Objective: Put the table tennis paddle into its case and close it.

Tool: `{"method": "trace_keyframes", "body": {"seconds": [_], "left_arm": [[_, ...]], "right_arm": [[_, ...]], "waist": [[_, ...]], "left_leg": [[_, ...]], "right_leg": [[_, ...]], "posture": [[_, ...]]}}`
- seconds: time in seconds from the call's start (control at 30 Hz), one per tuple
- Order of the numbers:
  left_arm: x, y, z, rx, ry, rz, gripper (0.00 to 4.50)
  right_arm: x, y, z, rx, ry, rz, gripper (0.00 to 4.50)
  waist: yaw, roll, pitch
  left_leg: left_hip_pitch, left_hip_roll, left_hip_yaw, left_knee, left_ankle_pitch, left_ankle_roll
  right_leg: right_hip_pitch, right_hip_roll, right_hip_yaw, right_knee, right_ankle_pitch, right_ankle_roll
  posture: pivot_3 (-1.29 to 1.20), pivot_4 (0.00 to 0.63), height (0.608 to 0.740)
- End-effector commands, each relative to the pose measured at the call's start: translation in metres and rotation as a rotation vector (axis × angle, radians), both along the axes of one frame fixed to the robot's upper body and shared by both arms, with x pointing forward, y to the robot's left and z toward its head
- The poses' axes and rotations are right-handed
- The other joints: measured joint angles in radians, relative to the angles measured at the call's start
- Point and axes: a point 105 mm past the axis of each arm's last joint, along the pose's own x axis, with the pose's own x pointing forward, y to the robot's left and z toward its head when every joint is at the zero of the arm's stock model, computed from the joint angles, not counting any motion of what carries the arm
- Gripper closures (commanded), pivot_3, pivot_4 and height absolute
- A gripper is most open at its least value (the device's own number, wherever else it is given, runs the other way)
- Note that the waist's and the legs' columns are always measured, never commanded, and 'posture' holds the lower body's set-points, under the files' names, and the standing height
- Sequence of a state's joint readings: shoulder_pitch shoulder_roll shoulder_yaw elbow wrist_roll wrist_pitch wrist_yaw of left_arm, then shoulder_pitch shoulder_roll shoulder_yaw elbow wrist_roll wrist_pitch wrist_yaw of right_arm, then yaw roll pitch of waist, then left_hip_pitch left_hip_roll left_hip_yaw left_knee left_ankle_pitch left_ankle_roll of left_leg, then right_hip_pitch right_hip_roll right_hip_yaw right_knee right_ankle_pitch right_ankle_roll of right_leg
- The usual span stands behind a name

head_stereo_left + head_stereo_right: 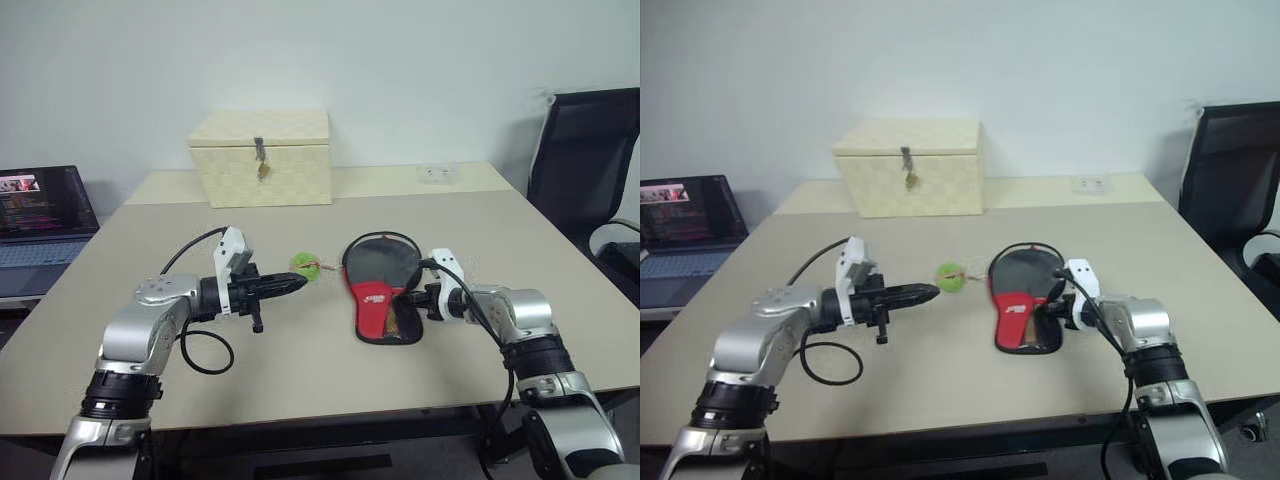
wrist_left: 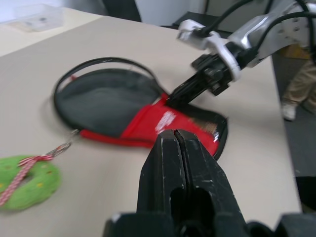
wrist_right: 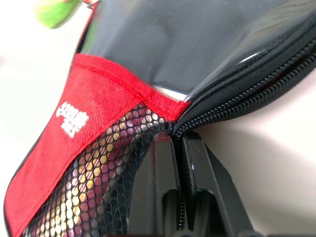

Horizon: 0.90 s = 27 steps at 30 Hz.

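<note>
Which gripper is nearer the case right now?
Right. The right gripper is shut on the case at its zipper edge; the left gripper, shut, sits apart from it beside the green ring.

We look down on a beige tabletop (image 1: 300, 400) set against a plain pale wall (image 1: 400, 70). At twelve o'clock, at the far edge, stands a cream checker-textured latched box (image 1: 262, 157). At two o'clock a black office chair (image 1: 590, 170) waits beside the tabletop. At ten o'clock an open laptop (image 1: 40, 215) glows on a lower surface. The light is even and soft.
</note>
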<state>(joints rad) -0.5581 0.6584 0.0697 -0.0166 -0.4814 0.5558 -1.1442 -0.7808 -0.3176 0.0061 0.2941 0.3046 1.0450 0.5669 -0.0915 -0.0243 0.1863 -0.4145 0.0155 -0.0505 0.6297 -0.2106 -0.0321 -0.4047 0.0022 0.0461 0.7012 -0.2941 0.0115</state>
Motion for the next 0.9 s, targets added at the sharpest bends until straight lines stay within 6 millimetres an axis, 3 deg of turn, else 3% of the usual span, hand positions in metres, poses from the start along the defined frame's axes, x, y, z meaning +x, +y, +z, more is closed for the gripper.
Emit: {"method": "trace_keyframes", "body": {"seconds": [0.03, 0.17, 0.37, 0.9], "left_arm": [[-0.014, -0.001, 0.013, -0.005, -0.03, -0.034, 4.5], [-0.035, -0.006, 0.008, 0.01, 0.026, -0.118, 4.5], [-0.046, -0.001, -0.001, 0.038, 0.076, -0.145, 4.5], [-0.041, -0.003, -0.005, 0.045, 0.08, -0.144, 4.5]], "right_arm": [[-0.019, 0.032, 0.009, 0.073, 0.003, 0.097, 4.49], [-0.049, 0.051, 0.003, 0.106, 0.066, 0.13, 4.49], [-0.075, 0.051, 0.003, 0.115, 0.116, 0.103, 4.49], [-0.074, 0.021, 0.002, 0.042, 0.109, 0.038, 4.49]], "waist": [[0.001, 0.0, 0.0], [0.004, 0.0, 0.0], [0.01, 0.0, 0.0], [0.014, 0.0, 0.0]], "left_leg": [[0.0, 0.001, 0.0, 0.0, 0.0, 0.0], [-0.002, 0.003, -0.001, 0.0, 0.0, 0.0], [-0.002, 0.002, -0.002, 0.0, 0.0, 0.0], [-0.003, -0.001, 0.0, 0.0, 0.0, 0.0]], "right_leg": [[0.0, 0.0, 0.0, 0.0, 0.0, 0.0], [0.0, 0.0, -0.001, -0.001, 0.0, -0.001], [0.0, -0.001, -0.002, -0.002, -0.001, -0.001], [0.0, -0.001, -0.002, -0.003, -0.001, 0.0]], "posture": [[0.0, 0.15, 0.74], [0.0, 0.15, 0.74], [0.0, 0.15, 0.74], [0.0, 0.15, 0.74]]}}
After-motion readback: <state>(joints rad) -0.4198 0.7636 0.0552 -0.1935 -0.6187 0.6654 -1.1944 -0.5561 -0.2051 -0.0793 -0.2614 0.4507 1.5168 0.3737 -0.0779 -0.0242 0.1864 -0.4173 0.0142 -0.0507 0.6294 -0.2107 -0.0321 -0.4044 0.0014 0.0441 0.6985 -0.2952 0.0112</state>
